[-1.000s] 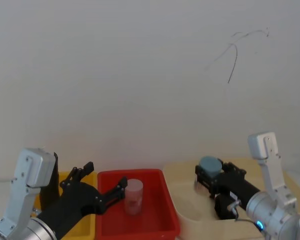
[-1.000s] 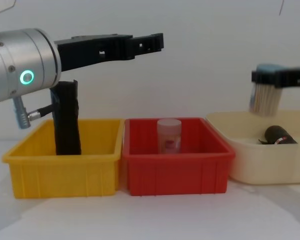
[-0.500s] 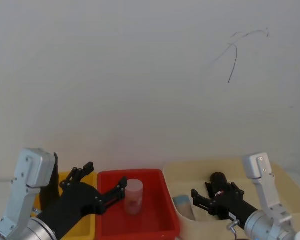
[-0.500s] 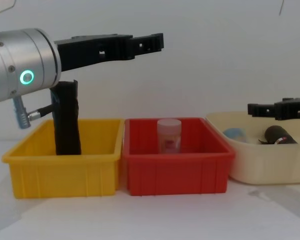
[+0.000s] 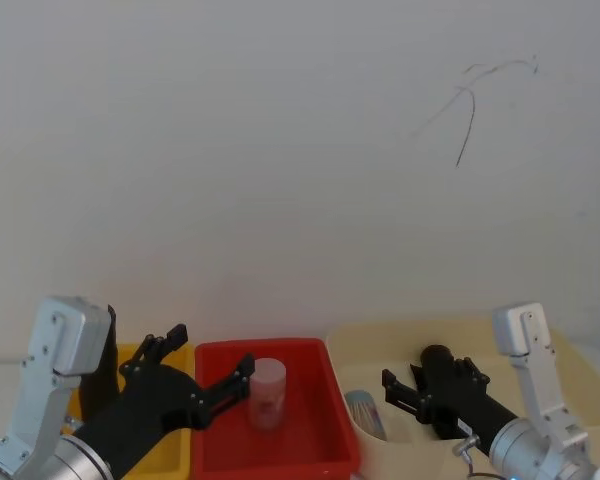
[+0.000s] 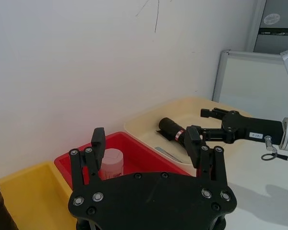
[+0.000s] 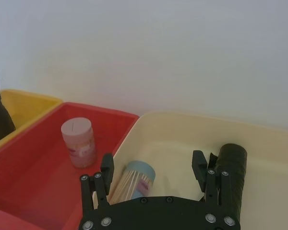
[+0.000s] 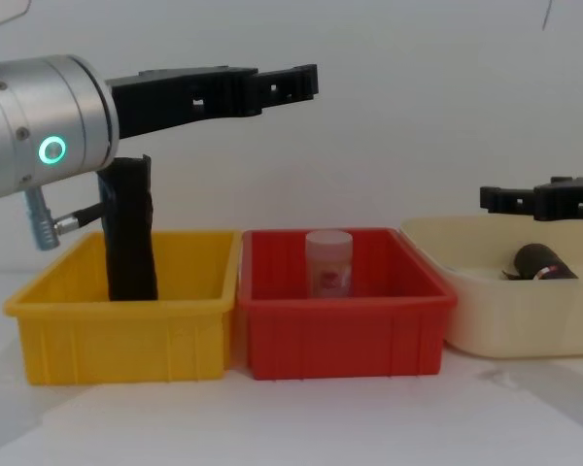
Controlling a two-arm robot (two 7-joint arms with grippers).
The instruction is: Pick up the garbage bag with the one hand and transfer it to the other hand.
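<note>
The garbage bag (image 8: 536, 260), a black roll with a red and white band, lies on its side in the cream bin (image 8: 486, 311); it also shows as the garbage bag (image 7: 232, 167) (image 6: 172, 128) (image 5: 437, 357). My right gripper (image 8: 491, 199) (image 7: 152, 163) (image 5: 405, 378) hovers open just above that bin, the roll beside one finger, nothing held. My left gripper (image 8: 306, 83) (image 5: 212, 352) (image 6: 145, 136), on the green-ringed arm, hangs open and empty high over the red bin (image 8: 340, 330).
A plain black roll (image 8: 129, 233) stands upright in the yellow bin (image 8: 126, 335). A pink jar (image 8: 327, 262) stands in the red bin. A blue-capped tub of sticks (image 7: 134, 179) lies in the cream bin beside the garbage bag. A white wall stands close behind.
The right gripper let go of the blue-capped tub, which dropped into the cream bin. That gripper sank toward the bin, then rose slightly. The left arm stayed still.
</note>
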